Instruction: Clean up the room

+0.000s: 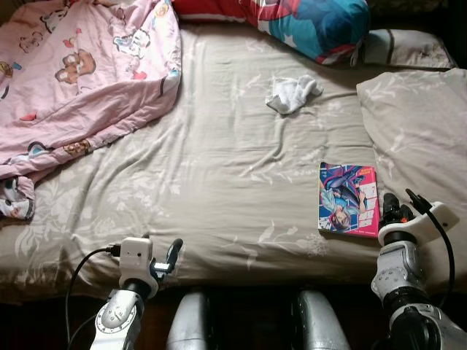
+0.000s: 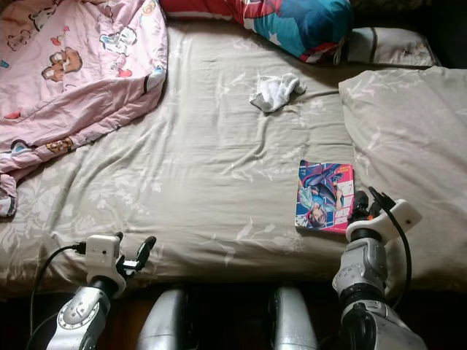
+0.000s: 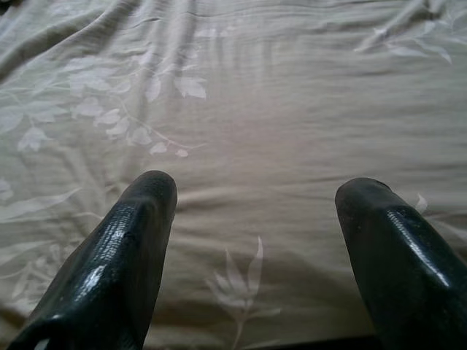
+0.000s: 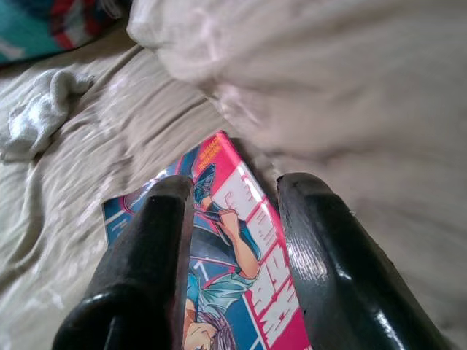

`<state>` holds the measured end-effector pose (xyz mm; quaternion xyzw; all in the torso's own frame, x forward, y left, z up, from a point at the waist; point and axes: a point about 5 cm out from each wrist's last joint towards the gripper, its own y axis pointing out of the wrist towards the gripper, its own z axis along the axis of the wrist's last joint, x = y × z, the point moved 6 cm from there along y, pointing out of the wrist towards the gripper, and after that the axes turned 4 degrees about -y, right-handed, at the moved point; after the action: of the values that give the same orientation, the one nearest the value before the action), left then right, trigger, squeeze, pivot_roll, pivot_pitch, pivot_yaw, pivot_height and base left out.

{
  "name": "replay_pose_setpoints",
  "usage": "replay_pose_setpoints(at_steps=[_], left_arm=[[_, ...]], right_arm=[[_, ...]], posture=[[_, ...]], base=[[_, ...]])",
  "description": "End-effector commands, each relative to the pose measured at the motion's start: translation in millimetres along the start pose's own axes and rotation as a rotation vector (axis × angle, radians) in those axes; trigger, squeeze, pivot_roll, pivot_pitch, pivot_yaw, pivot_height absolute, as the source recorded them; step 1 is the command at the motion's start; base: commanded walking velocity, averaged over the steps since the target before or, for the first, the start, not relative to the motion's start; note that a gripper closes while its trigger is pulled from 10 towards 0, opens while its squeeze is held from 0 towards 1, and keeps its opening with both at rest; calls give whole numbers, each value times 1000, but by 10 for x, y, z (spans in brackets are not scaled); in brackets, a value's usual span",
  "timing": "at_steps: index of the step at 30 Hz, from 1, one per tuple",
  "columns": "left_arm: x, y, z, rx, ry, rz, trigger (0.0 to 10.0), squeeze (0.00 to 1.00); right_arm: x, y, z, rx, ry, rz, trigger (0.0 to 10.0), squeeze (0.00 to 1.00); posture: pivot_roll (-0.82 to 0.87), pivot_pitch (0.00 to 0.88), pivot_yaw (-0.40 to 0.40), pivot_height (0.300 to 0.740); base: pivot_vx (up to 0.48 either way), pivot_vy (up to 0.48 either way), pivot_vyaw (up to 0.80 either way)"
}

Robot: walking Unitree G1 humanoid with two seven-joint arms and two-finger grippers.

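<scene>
Fingers, left: spread apart, nothing between them; the left gripper (image 3: 248,219) hovers over bare sheet at the near edge of the bed, toward the robot's left.
Fingers, right: parted, gripping nothing; the right gripper (image 4: 233,219) sits at the near right of the bed, its fingers (image 4: 157,240) straddling the pink edge of the book as seen from the wrist. There is no contact with the book.
Book: a manga-style book (image 1: 347,198) lies flat on the sheet, cover up, pink border with a blue-haired figure. It sits near the front edge of the bed, just beside the near corner of the beige pillow.
Sock: a small crumpled white sock (image 1: 292,93) lies farther back on the sheet, toward the head of the bed, well apart from the book.
Bed: beige sheet (image 1: 219,168) with a pale leaf print, creased across the middle.
Blanket: pink blanket (image 1: 80,73) with cartoon prints, bunched over the far left corner and trailing down the left side.
Pillows: large beige pillow (image 1: 423,138) on the right, matching the sheet; a red and blue printed pillow (image 1: 306,25) along the far edge; a smaller pale pillow (image 1: 408,49) behind the beige one.
Robot body: two silver legs (image 1: 191,321) show against the near side of the bed.
</scene>
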<state>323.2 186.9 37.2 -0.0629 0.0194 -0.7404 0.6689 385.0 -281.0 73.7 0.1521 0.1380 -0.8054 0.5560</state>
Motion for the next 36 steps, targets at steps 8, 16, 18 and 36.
replay_pose_setpoints(at_steps=[8,16,18,36], left_arm=[[-87,98,-111,-20,-93,82,10000,0],[-85,146,-147,-16,-142,113,10000,0],[-100,147,-179,-24,-154,130,10000,0],[-220,98,-454,-121,-133,186,10000,0]], right_arm=[[-281,-336,-512,-88,-281,207,10000,0],[-288,-467,-711,-150,-314,241,10000,0],[-355,-486,-741,-159,-310,284,10000,0],[-295,-631,-1072,-301,-427,282,10000,0]], posture=[[30,184,31,632],[16,159,10,632],[14,157,2,632],[24,111,-9,732]], base=[[0,0,300],[0,0,384],[0,0,0],[0,0,0]])
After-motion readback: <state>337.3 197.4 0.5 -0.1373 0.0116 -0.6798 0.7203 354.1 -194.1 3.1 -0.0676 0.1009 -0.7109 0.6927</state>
